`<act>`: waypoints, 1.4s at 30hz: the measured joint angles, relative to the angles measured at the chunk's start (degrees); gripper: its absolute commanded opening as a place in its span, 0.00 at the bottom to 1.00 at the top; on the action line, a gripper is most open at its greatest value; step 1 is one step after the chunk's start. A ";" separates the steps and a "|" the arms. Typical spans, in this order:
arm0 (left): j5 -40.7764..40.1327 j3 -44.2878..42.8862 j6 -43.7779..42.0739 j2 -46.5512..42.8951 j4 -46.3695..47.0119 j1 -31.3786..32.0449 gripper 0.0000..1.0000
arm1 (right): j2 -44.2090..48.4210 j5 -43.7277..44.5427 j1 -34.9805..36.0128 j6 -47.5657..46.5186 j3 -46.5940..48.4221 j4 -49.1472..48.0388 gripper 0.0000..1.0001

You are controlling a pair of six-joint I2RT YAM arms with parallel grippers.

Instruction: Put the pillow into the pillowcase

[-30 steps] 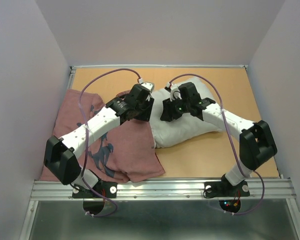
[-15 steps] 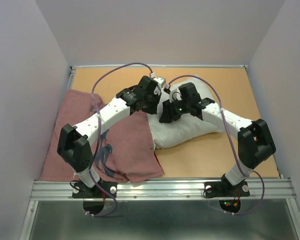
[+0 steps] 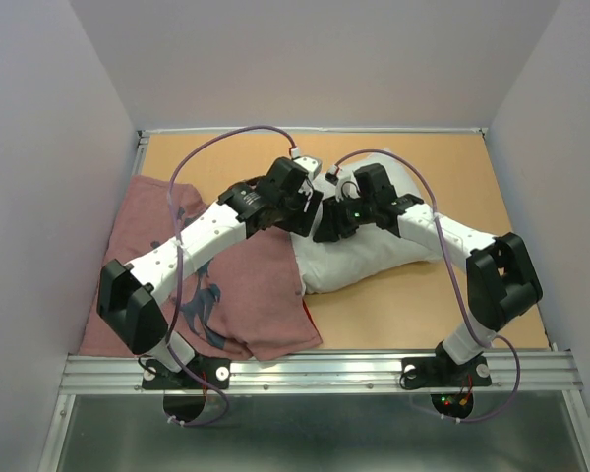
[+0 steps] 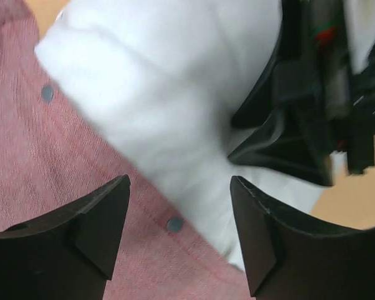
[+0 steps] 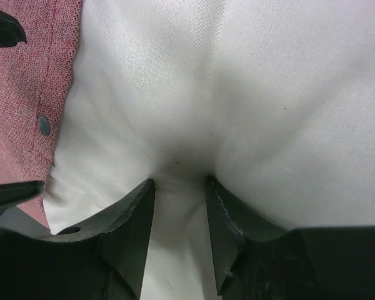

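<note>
Pillow (image 3: 369, 251) is lying centre-right on the bench (image 3: 413, 305). Its left edge is touching the right border of the case (image 3: 246, 285), which is spreading flat over the left half with the blue-character face up. The wrist views are showing a white corner against pink weave with snaps (image 4: 174, 223). Cannot tell whether any of that corner is sitting under the top layer.

Right hand (image 5: 180, 234) is clamping a raised fold of pillow fabric between its fingers, near the pillow's left end. Left hand (image 4: 181, 231) is hovering with fingers wide apart and nothing between them. It is straddling the line where pillow meets case, just beside the right hand.

Risks, as judged:
- The two hands are working nearly in contact, so any sideways correction is risking a knock that would shake the fold loose.
- If the left hand closes here, it is likely to be catching pillow cloth, or both case layers at once, pinning the mouth shut instead of opening it.
- The right hand is holding only a pinch of loose cover, so a hard push could leave it slipping off or dragging fabric without moving the bulk.
- The plump pillow is looking about as wide as the case, so it could be bunching at the mouth.

Against a second ago: the left hand is now sitting further right, off the case's upper edge and over the pillow's corner. The right hand, pillow and case are lying much as they were
</note>
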State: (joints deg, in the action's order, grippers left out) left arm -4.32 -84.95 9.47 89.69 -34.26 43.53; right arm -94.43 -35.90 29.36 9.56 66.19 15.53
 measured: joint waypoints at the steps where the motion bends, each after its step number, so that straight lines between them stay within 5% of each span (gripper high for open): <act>1: -0.76 1.49 0.02 -0.90 -0.17 0.13 0.83 | 0.00 0.00 0.00 0.31 -0.17 -0.22 0.45; 8: -4.74 5.22 0.68 -0.68 -0.92 0.37 0.87 | 0.04 -0.11 0.00 1.25 -0.76 -1.20 0.46; 12: -6.80 6.36 0.74 1.60 -0.35 -0.42 0.58 | 0.59 -0.07 0.00 1.42 -1.31 -1.49 0.46; 17: -5.97 7.10 0.76 1.84 -0.35 -3.30 0.39 | 0.94 -0.20 0.13 1.86 -1.49 -2.03 0.45; 23: 4.81 -7.17 -0.33 4.52 -2.49 -4.11 0.00 | 0.92 -1.77 0.17 2.89 -1.53 -2.36 0.43; 31: 23.82 -28.20 -0.81 14.84 4.94 -1.95 0.00 | 0.28 -5.27 -0.87 8.81 -1.53 -5.05 0.42; 36: 24.48 -24.00 0.07 15.19 3.13 -3.69 0.39 | 1.09 -7.34 -4.59 11.69 -2.01 -6.29 0.44; 38: 23.37 -17.44 1.44 11.91 6.80 -4.31 0.64 | 2.27 -7.96 -5.40 11.85 -3.45 -5.64 0.56; 42: 18.27 -7.93 1.81 2.32 8.44 -3.63 0.67 | 6.32 -7.39 -4.44 11.08 -5.40 -3.82 0.74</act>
State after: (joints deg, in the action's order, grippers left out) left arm 13.96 -92.88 11.29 92.01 -25.82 39.90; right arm -88.12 -43.29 24.93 20.64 60.80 11.70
